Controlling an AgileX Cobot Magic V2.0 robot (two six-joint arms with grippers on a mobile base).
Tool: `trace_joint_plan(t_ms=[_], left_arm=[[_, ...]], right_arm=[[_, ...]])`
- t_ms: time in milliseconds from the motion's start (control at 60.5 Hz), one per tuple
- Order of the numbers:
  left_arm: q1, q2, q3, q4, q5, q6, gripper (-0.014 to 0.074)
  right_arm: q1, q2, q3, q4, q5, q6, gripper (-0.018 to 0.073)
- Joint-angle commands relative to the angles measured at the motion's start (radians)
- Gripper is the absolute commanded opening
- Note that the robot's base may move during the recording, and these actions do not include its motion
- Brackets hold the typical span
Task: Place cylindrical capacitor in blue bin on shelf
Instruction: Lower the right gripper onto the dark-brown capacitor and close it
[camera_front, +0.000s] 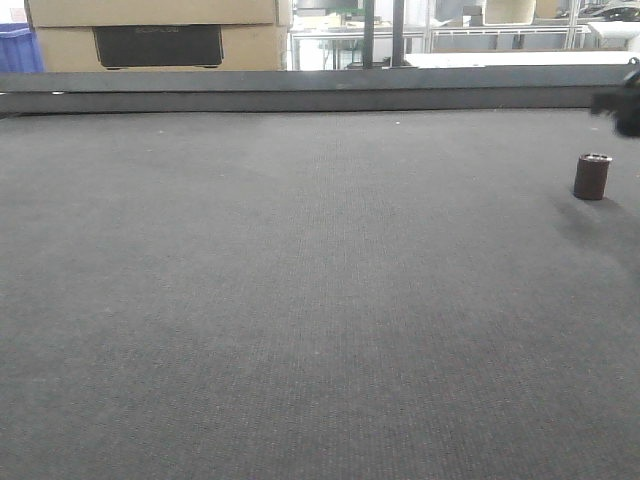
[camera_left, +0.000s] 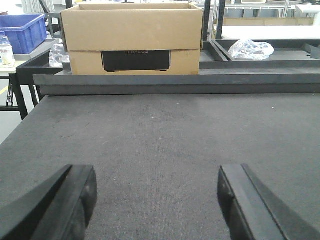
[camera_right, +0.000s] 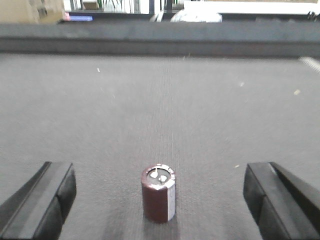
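The cylindrical capacitor (camera_front: 592, 176) is a stubby maroon cylinder with a silvery top rim, standing upright on the dark grey mat at the right. In the right wrist view the capacitor (camera_right: 158, 197) stands centred between the fingers of my right gripper (camera_right: 159, 175), which is open wide with a gap on each side. A dark part of the right gripper (camera_front: 627, 104) shows at the right edge of the front view, just above the capacitor. My left gripper (camera_left: 156, 185) is open low over bare mat with nothing between its fingers. The shelf is out of view.
A raised dark rail (camera_front: 300, 92) runs along the mat's far edge. Behind it stands a large cardboard box (camera_left: 132, 37). A blue crate (camera_left: 22, 31) sits beyond the table at the far left, and a crumpled plastic bag (camera_left: 251, 49) lies at the far right.
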Motion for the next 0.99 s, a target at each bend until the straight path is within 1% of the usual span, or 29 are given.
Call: trace_joint_plan(t_ms=[0, 132, 281, 397, 612, 678, 728, 777, 860, 910, 976], left_arm=[[-0.006, 0.001, -0.008, -0.001, -0.011, -0.004, 0.0414], [-0.006, 0.001, -0.008, -0.001, -0.011, -0.004, 0.0414], [-0.006, 0.001, -0.008, -0.001, -0.011, -0.004, 0.0414], [-0.006, 0.001, -0.008, -0.001, -0.011, -0.004, 0.0414], [-0.006, 0.001, -0.008, -0.001, -0.007, -0.004, 0.0414], [-0.006, 0.001, -0.008, -0.001, -0.007, -0.004, 0.0414], [-0.006, 0.001, -0.008, -0.001, -0.007, -0.004, 0.0414], [-0.006, 0.001, -0.008, -0.001, -0.007, -0.004, 0.0414], [-0.006, 0.001, -0.008, -0.001, -0.007, -0.004, 0.0414], [-0.006, 0.001, -0.008, -0.001, -0.005, -0.004, 0.0414], [-0.006, 0.001, -0.008, -0.001, -0.005, -0.004, 0.0414]], right_arm=[[-0.003, 0.097, -0.077, -0.007, -0.049, -0.007, 0.0568], [-0.003, 0.211, -0.187, -0.005, -0.039, -0.007, 0.0568], [-0.003, 0.301, -0.291, -0.003, 0.002, -0.007, 0.0568], [-0.003, 0.344, -0.325, -0.003, 0.019, -0.007, 0.0568], [-0.003, 0.369, -0.331, -0.003, 0.041, -0.007, 0.0564], [-0.003, 0.369, -0.331, -0.003, 0.032, -0.007, 0.0520], [-0.003, 0.369, -0.331, -0.003, 0.026, -0.007, 0.0466], [-0.003, 0.369, -0.331, -0.003, 0.026, -0.007, 0.0370], [-0.003, 0.369, -0.331, -0.003, 0.028, -0.007, 0.0233], [-0.003, 0.369, -0.331, -0.003, 0.028, -0.007, 0.0132], [-0.003, 0.367, -0.331, -0.003, 0.028, -0.007, 0.0049]])
